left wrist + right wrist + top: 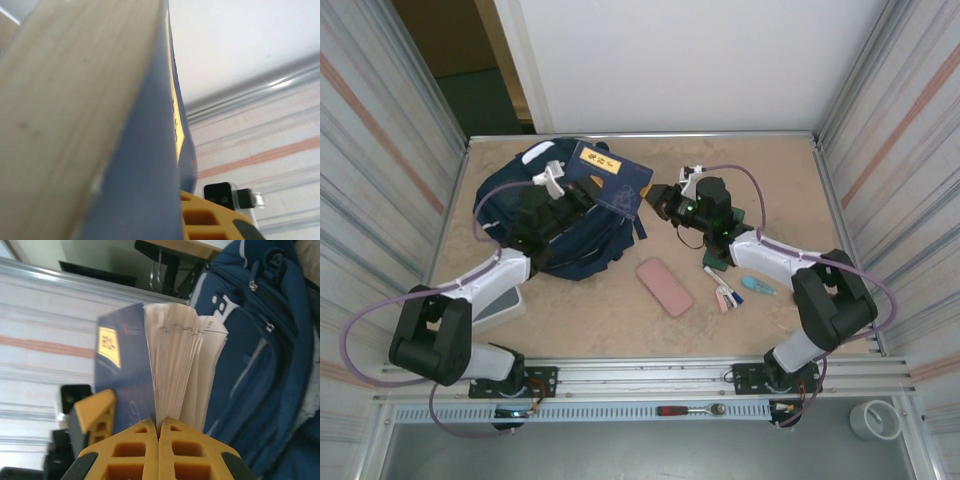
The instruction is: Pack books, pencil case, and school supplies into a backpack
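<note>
The navy book (610, 178) hangs tilted over the backpack (582, 252), off the worktop (600, 312). The right pincer (159, 424) is clamped on its page edge; the left pincer (566, 190) sits at its cover, whether gripping I cannot tell. Best secure the left hold before the right releases, so the pages don't splay

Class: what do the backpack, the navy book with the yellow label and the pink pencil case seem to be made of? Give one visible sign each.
Backpack: woven fabric with a matte look; it slumps in soft folds and carries zips. Book: paper pages, fanned at the edge, inside a thin, smooth cover that looks like card. Pink pencil case: matte with rounded corners; soft plastic or fabric, too small to tell.
</note>
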